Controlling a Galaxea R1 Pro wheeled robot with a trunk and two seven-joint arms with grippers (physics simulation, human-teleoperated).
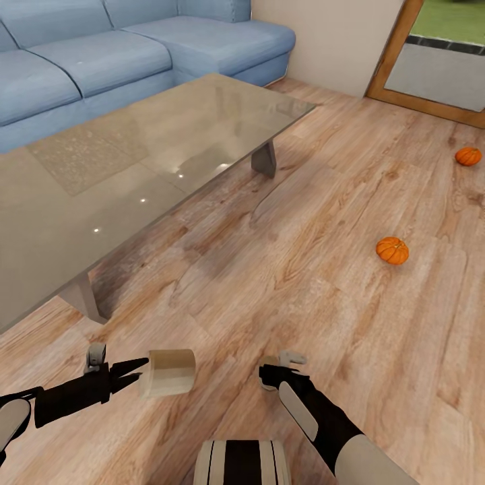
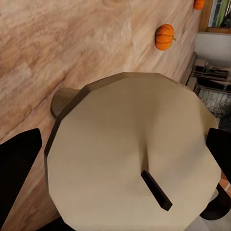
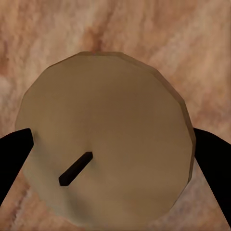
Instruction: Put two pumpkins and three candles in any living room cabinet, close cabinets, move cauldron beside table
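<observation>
Wood floor; tools [image 1: 143,374] [image 1: 269,377] gripping candles [image 1: 168,372] [image 3: 106,139].

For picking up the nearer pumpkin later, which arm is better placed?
Probably the right: the nearer pumpkin lies on the floor on the side of the right hand, while the left hand is farther and holds a candle. The right hand's fingers flank another candle, though.

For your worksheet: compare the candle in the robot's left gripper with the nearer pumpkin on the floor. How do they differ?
The candle is a cream-tan, smooth-sided cylinder; the nearer pumpkin is orange, round and ribbed. The candle is held off the floor in the left gripper, lying sideways; the pumpkin rests free on the wooden floor. Both are small.
</observation>
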